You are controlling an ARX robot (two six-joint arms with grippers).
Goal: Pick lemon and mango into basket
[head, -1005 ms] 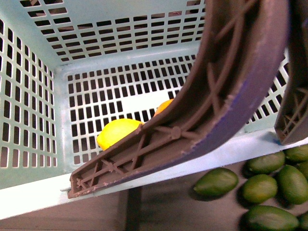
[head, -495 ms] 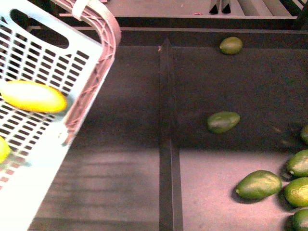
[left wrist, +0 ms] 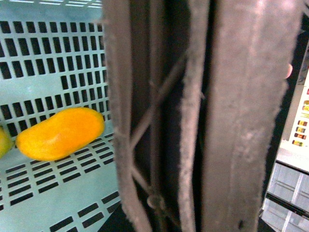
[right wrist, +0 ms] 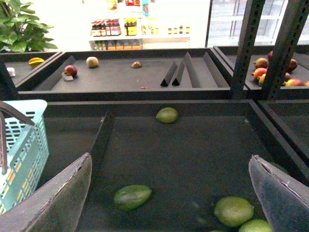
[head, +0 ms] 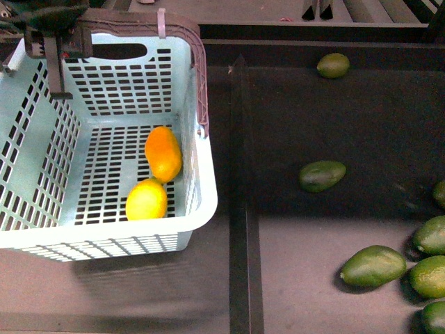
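The turquoise basket [head: 198,209] hangs upright at the left of the front view. On its slotted floor the orange mango [head: 163,153] lies with the yellow lemon [head: 147,200] touching its near end. My left gripper [head: 54,38] is shut on the brownish-purple handle [head: 132,17] at the basket's top left, near the white zip tie [head: 161,22]. The left wrist view is filled by that handle [left wrist: 159,121], with the mango [left wrist: 60,134] to the left of it. My right gripper [right wrist: 169,203] stands open over the dark shelf, holding nothing, and the basket [right wrist: 24,145] is off to one side of it.
Several dark green oval fruits lie on the black shelf to the right [head: 322,175], [head: 373,266], [head: 334,65]. A raised black divider [head: 238,209] runs front to back beside the basket. More shelves with fruit [right wrist: 70,70] stand behind.
The basket has swung away from the camera, from tilted and close to upright at the left. Lemon and mango have rolled to rest together on its floor.
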